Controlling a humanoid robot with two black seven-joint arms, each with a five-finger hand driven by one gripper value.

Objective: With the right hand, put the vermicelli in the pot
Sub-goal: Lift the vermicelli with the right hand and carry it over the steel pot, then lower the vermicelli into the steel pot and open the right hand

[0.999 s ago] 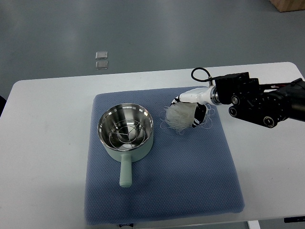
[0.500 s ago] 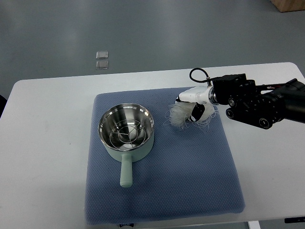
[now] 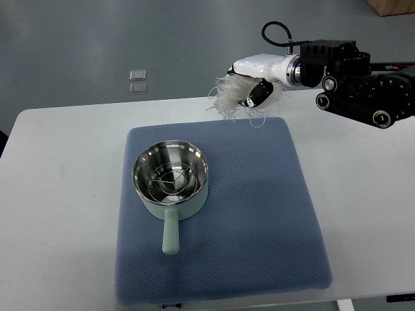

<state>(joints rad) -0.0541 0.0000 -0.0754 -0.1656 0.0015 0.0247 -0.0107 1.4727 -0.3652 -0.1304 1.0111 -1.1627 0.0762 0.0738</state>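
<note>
My right hand point(image 3: 249, 84) hangs high over the far edge of the blue mat point(image 3: 259, 214), its arm entering from the right. Its fingers are shut on a white tangle of vermicelli point(image 3: 230, 97), loose strands dangling below. The pot point(image 3: 171, 181), pale green outside with a steel inside and a wire rack at its bottom, sits on the left half of the mat, handle pointing toward me. The hand is up and to the right of the pot, well apart from it. No left arm shows.
The mat lies on a white table point(image 3: 58, 194). Two small clear squares point(image 3: 138, 81) lie on the grey floor beyond the table's far edge. A brown box corner point(image 3: 392, 6) shows at the top right.
The right hand closed on the vermicelli on the mat, then lifted it up and away toward the table's far edge. The pot has stayed put.
</note>
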